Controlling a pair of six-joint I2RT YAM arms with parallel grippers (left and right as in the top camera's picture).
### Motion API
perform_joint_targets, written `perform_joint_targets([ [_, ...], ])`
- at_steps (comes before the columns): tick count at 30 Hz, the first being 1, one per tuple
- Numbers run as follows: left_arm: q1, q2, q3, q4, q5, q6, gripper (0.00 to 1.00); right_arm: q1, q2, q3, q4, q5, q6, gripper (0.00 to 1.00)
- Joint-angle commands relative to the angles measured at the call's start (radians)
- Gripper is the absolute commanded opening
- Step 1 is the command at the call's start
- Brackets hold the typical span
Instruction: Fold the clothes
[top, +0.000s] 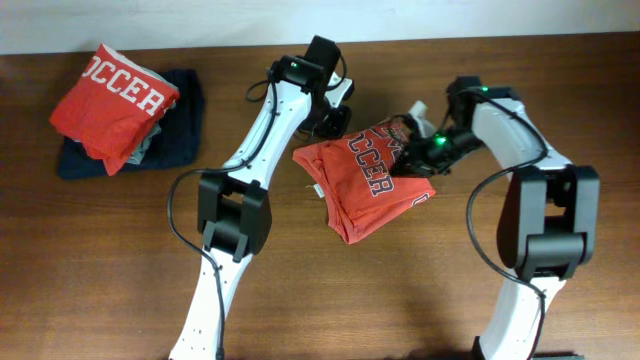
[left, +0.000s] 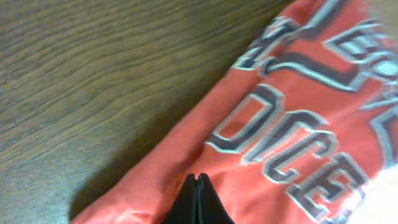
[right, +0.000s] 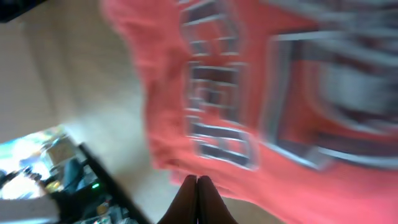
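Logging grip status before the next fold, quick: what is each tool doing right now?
Left tool: closed, empty, moving above the red T-shirt.
Right tool: closed, empty, moving above the same shirt; the view is blurred.

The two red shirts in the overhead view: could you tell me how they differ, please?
The left shirt sits on a navy garment; the centre shirt is over bare table. No claw touches the left shirt; the left claw and right claw are shut and empty above the centre shirt. Both are red with block lettering, white on the left shirt and navy outlined in white on the centre shirt.
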Motion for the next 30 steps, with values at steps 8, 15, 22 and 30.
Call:
perform_joint_targets([
  [8, 0.031, 0.097, -0.016, 0.000, -0.067, 0.016, 0.01, -0.024, 0.002, -0.076, 0.093, 0.211, 0.035, 0.04],
  [15, 0.033, 0.117, -0.015, 0.002, -0.090, 0.015, 0.00, -0.024, 0.014, -0.196, 0.233, 0.286, 0.108, 0.04],
  [22, 0.033, 0.115, 0.131, -0.042, -0.089, 0.015, 0.00, -0.024, 0.008, -0.134, 0.178, 0.283, 0.117, 0.04],
  [30, 0.033, 0.116, 0.465, -0.164, -0.089, -0.029, 0.02, -0.024, -0.006, 0.104, 0.060, 0.259, 0.117, 0.04],
])
